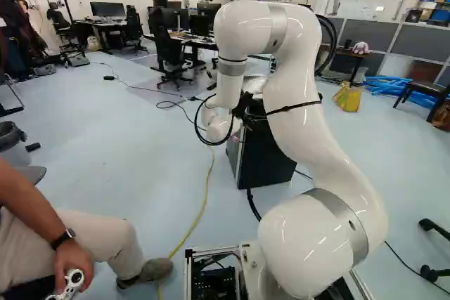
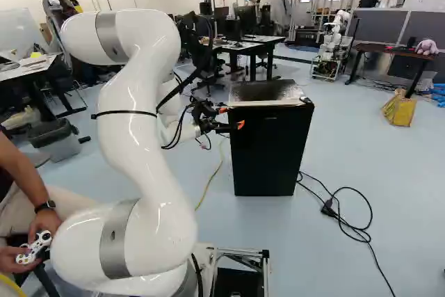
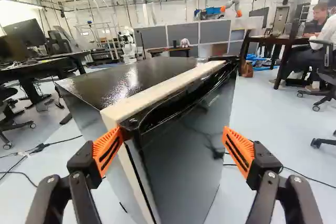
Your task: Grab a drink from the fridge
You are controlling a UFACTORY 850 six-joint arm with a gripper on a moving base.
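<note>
Above the base, carried the white arm (image 2: 142, 102) bent high and over, likely so as to bring the wrist in low beside the fridge (image 2: 271, 151). Out at the arm's end, held the gripper (image 3: 173, 131) level and spread wide, with nothing gripped. Had one orange pad (image 3: 108, 151) right by the fridge's upper corner, near the pale strip (image 3: 163, 95) between top and door (image 3: 184, 166), and the other orange pad (image 3: 239, 151) out in front of the door's face. Could not tell about contact at either pad. Judged this straddling of the corner a way to get at the door's edge, for prying or hooking rather than squeezing. For the next move, needed a fingertip settled behind that edge, then a slow pull outwards with space left for the swing. Risked a slip off the glossy edge, or a shove against the whole fridge instead of an opened door.

Just past the pads, found the fridge seemingly closed, with a dark hollow (image 3: 184, 106) along the door's top, perhaps for pulling. Saw no drink; presumed it inside, behind the door. Well to the fridge's left, noted a waste bin (image 2: 55, 140), contents not readable; farther off to the right, a yellow bag (image 2: 399, 109), likewise unreadable inside.
</note>
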